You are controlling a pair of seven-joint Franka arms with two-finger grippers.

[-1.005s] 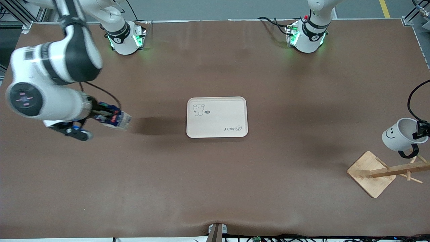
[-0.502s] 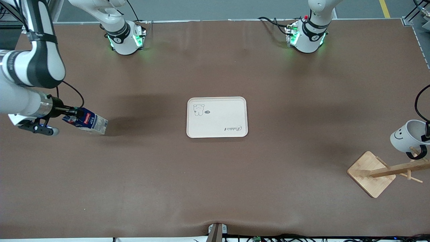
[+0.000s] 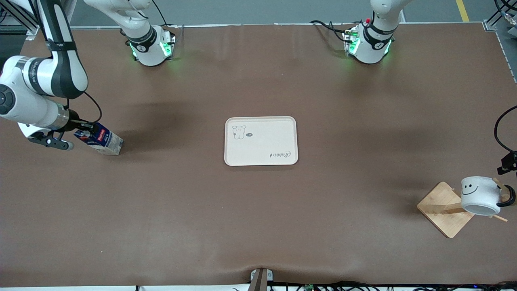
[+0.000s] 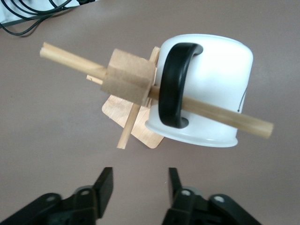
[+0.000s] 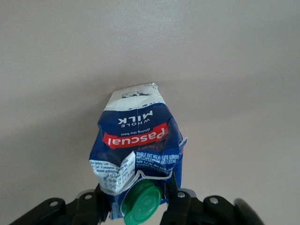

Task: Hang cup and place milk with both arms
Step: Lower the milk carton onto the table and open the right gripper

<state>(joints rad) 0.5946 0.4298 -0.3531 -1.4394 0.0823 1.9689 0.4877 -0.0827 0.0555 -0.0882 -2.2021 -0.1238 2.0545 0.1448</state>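
A: How do the jaws stand? Start with the left gripper (image 4: 137, 187).

B: Its 2 fingers (image 4: 104, 183) are apart with nothing between them. In the left wrist view they sit clear of the cup (image 4: 204, 93). In the front view only a bit of that gripper (image 3: 508, 162) shows, at the edge of the picture, up in the air above the wooden rack (image 3: 454, 208).

A: And the cup?

B: It hangs on the rack. A wooden peg (image 4: 213, 112) runs through its black loop handle (image 4: 174, 84). From the front the cup (image 3: 480, 195) shows its smiley face and its mouth tips toward the table. The rack's square base (image 3: 442, 210) rests on the table at the left arm's end.

A: The right gripper (image 3: 83, 130)?

B: Clamped on the milk (image 3: 100, 140). In the right wrist view the 2 fingers pinch the folded top of the carton (image 5: 138, 152) on either side of the green cap (image 5: 141, 204). The carton is tilted, cap end up toward the gripper, and I cannot tell whether its white lower end touches the table (image 3: 258, 226).

A: Where is that compared with the tray (image 3: 261, 140)?

B: Well apart from it, toward the right arm's end of the table. The tray has a small bear drawing (image 3: 239, 131) in 1 corner.
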